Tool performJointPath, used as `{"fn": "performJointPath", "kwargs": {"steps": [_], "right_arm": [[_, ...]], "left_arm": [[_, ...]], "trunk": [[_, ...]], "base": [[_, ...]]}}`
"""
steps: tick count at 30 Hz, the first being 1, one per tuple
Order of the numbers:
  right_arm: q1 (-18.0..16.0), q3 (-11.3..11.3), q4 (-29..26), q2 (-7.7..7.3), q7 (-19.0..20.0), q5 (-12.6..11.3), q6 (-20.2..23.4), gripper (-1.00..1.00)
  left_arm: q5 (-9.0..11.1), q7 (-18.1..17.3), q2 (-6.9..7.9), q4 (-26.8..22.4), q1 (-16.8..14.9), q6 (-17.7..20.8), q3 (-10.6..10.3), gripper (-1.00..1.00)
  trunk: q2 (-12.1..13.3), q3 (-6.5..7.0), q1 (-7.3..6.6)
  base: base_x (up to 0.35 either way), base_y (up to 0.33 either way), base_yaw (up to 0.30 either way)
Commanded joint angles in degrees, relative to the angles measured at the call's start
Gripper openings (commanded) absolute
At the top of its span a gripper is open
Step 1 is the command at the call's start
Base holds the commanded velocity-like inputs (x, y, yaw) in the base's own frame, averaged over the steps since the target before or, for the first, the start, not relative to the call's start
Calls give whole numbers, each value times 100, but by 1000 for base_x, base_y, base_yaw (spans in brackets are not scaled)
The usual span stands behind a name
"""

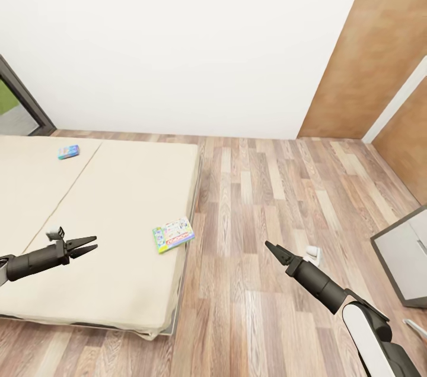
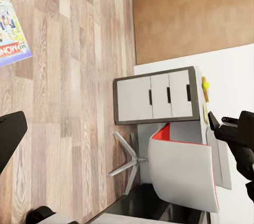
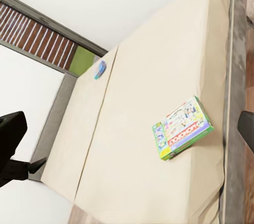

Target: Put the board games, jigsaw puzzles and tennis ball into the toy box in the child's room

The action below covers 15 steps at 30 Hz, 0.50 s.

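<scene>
Two board games lie on the beige bed [image 1: 118, 199]. A green Monopoly box [image 1: 173, 234] rests near the bed's right edge, and the right wrist view has it as well [image 3: 181, 127]. A small blue box [image 1: 68, 152] sits at the far side of the bed. My left gripper [image 1: 90, 245] hovers open over the mattress, left of the green box, holding nothing. My right gripper [image 1: 271, 248] hangs over the wooden floor to the right of the bed; its fingers [image 3: 11, 128] stand wide apart, empty. A small yellow ball [image 2: 205, 83] rests on a white desk [image 2: 227, 75].
A grey drawer cabinet [image 1: 403, 258] stands at the right, with a white and red chair [image 2: 185, 171] beside it. A small white object [image 1: 312, 254] is part of my right gripper's wrist. Wood panels [image 1: 379, 38] line the right wall. Open wooden floor [image 1: 255, 187] lies between bed and cabinet.
</scene>
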Motion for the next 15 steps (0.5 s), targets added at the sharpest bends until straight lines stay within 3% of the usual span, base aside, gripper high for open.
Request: {"fn": "performJointPath", "kwargs": {"steps": [1, 15], "right_arm": [[-3, -6, -2, 0, 2, -47, 49, 100], [-3, -6, -2, 0, 2, -47, 49, 100]], "left_arm": [[-41, -23, 1, 2, -4, 61, 36, 100], [-40, -23, 1, 2, -4, 61, 34, 100]], "trunk": [[-9, 1, 3], [-9, 134, 3]], "base": [[0, 0, 0], [0, 0, 0]]}}
